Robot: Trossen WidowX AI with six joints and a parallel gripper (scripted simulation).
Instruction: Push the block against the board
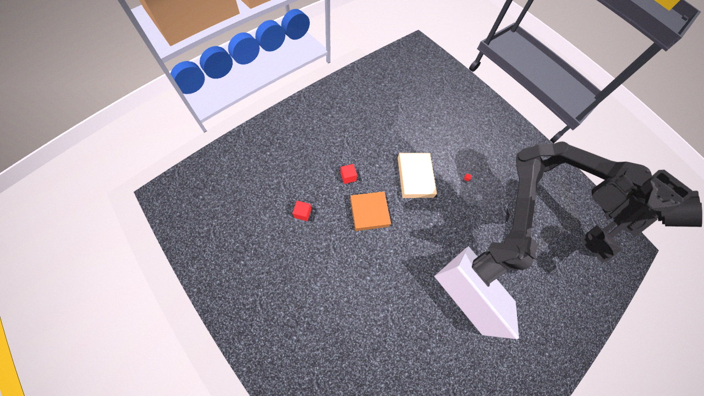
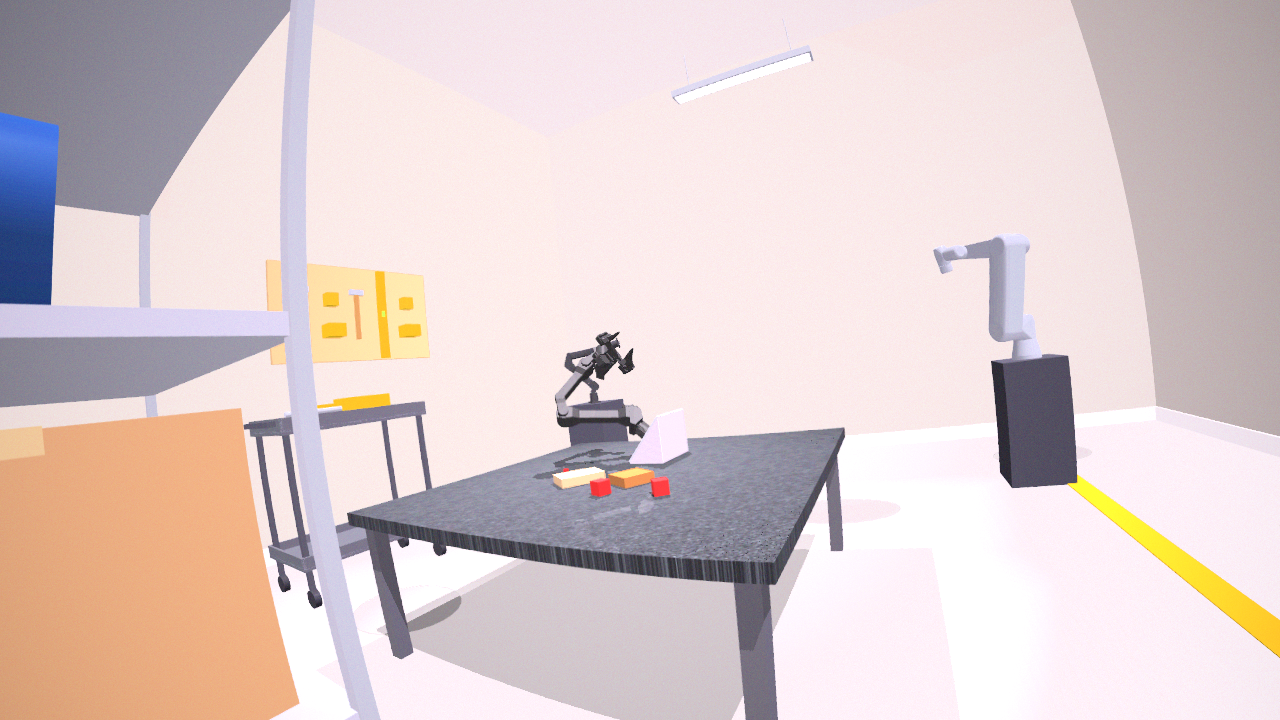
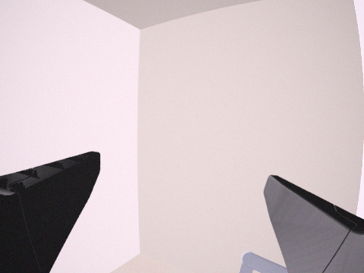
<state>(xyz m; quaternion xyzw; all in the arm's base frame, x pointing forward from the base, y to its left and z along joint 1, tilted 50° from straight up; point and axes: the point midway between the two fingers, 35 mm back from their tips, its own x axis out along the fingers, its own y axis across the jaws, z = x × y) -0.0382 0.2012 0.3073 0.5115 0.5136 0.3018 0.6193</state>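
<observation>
The orange square block [image 1: 370,210] [image 2: 631,479] lies flat on the dark table. The cream rectangular board [image 1: 416,174] [image 2: 580,478] lies flat beside it, up and to the right in the top view. A gap separates them; the block's upper right corner is nearest the board's lower left corner. Their facing sides do not touch. My gripper [image 2: 625,343] [image 3: 185,174] is open and empty, raised high beyond the table's far end in the exterior view, well away from both parts. In the wrist view its fingers stand wide apart against the bare walls.
Two red cubes [image 1: 348,173] [image 1: 301,210] lie near the block, above and left of it in the top view. A tiny red cube [image 1: 467,177] lies right of the board. A white wedge [image 1: 477,295] [image 2: 662,438] stands by the arm. A shelf and a cart stand off the table.
</observation>
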